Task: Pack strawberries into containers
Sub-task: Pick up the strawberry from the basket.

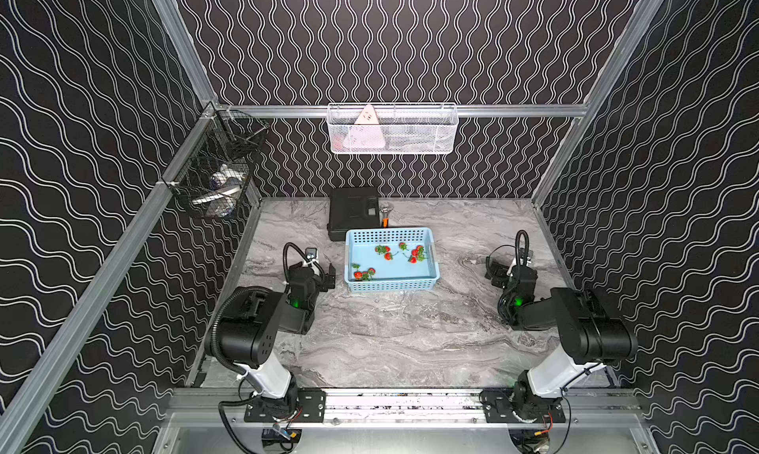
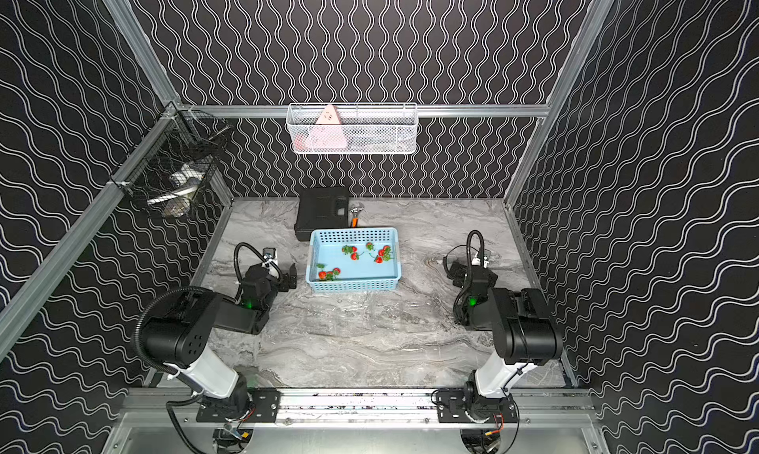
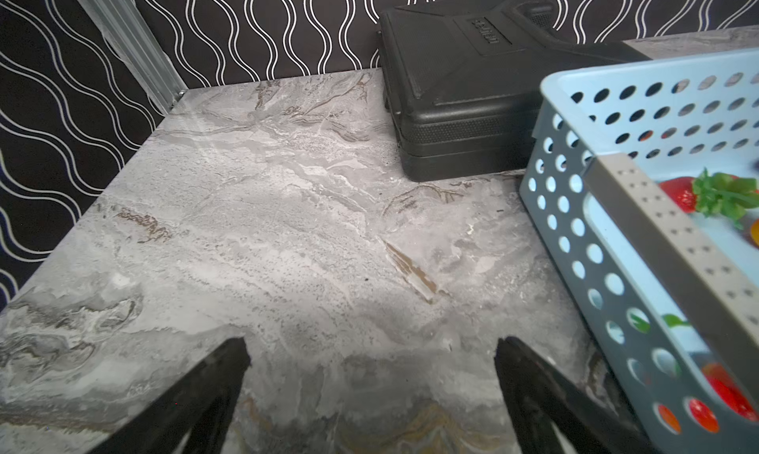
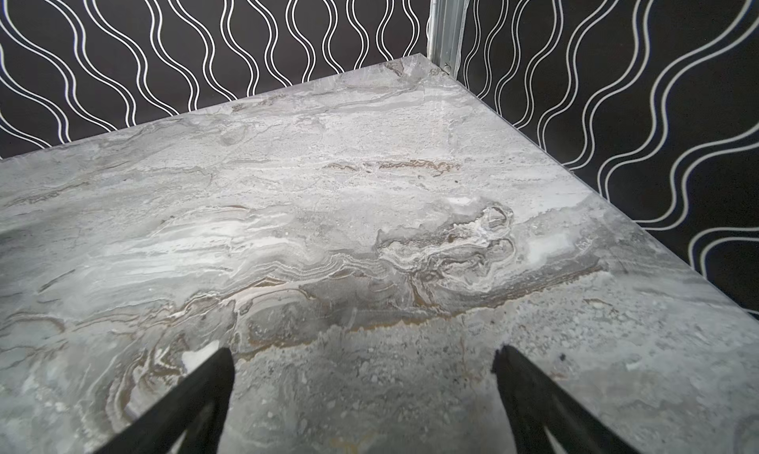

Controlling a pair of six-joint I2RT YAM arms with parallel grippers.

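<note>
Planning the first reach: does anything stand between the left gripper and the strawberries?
Yes. The perforated side wall of the blue basket stands between the open left gripper and the strawberries inside; reaching over the rim looks necessary.

small bright red strawberries with green leafy tops and thin stems [image 1: 388, 256], I see them loose on floor of light blue perforated plastic basket [image 1: 390, 284], one cluster at near-left corner, rest scattered across far-right half
</note>
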